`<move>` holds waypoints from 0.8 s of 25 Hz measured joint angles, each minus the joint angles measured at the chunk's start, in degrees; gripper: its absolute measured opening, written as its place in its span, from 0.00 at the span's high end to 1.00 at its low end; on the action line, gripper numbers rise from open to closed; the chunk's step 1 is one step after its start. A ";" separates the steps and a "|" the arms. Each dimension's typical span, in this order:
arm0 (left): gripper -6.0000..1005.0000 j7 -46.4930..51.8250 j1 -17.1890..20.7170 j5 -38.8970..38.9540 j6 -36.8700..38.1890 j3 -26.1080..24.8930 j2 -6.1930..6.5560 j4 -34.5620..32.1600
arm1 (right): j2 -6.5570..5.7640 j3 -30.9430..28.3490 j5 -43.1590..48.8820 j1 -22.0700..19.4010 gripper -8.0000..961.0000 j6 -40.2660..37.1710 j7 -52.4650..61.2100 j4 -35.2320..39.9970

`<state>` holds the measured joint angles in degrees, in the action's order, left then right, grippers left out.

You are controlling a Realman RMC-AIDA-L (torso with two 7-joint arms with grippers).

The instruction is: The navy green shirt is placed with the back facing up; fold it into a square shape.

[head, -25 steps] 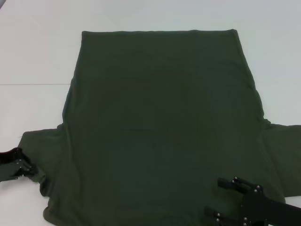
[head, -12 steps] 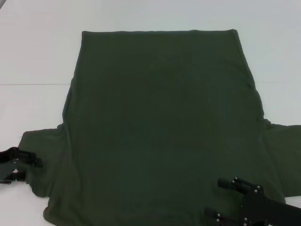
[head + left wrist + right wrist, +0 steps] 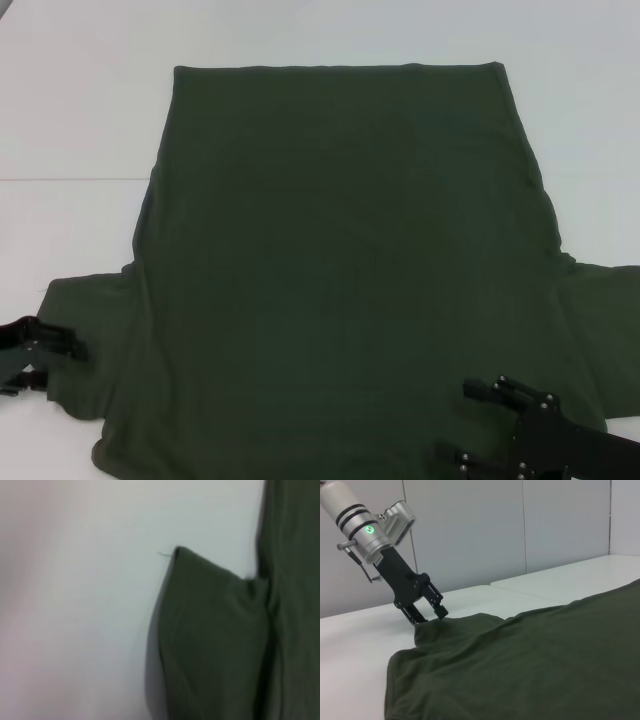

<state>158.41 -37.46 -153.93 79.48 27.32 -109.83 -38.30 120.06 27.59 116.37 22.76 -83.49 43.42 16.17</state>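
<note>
The navy green shirt (image 3: 345, 270) lies spread flat across the white counter (image 3: 80, 120), hem at the far side, collar end toward the robot, both short sleeves out to the sides. It looks like soft, thin knit: light, limp, and likely to sag and drag once lifted, so a pinch at an edge or corner, such as the sleeve cuff or shoulder seam, should carry it better than a grab at the flat middle. The left hand (image 3: 62, 345) is at the outer edge of the left sleeve (image 3: 210, 640); in the right wrist view its fingers (image 3: 440, 611) are down on that sleeve's tip, which rises in a small peak there, and they are open, apart from each other. The right hand (image 3: 478, 420) hovers over the shirt's near right part with its fingers spread wide, holding nothing. No fold shows yet, so the sleeve fold seems to be the step in hand. The counter is smooth, with a seam line running across it, and pale panelled walls (image 3: 520, 530) stand behind.
</note>
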 joint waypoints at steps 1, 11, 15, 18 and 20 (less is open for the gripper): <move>0.33 0.18 -0.08 -0.36 -0.05 0.45 0.02 -0.09 | 0.00 0.00 0.00 0.00 0.08 0.00 0.00 0.00; 0.33 0.41 -1.11 -0.76 -0.24 1.80 0.31 -0.46 | 0.00 0.00 0.00 0.00 0.08 0.00 0.00 0.00; 0.33 0.50 -1.84 -0.78 -0.23 4.38 0.46 -0.37 | 0.00 0.00 0.00 0.01 0.08 0.00 0.00 0.00; 0.33 0.56 -2.30 -1.55 -0.24 5.11 0.47 -0.45 | 0.00 0.00 0.00 0.00 0.08 0.00 0.00 0.00; 0.33 0.59 -2.39 -2.15 -0.30 5.15 0.46 -0.47 | 0.00 0.00 0.00 0.00 0.08 0.00 0.00 0.00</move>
<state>159.00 -39.85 -156.09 79.18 32.47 -109.37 -38.77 120.06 27.60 116.37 22.76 -83.49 43.42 16.17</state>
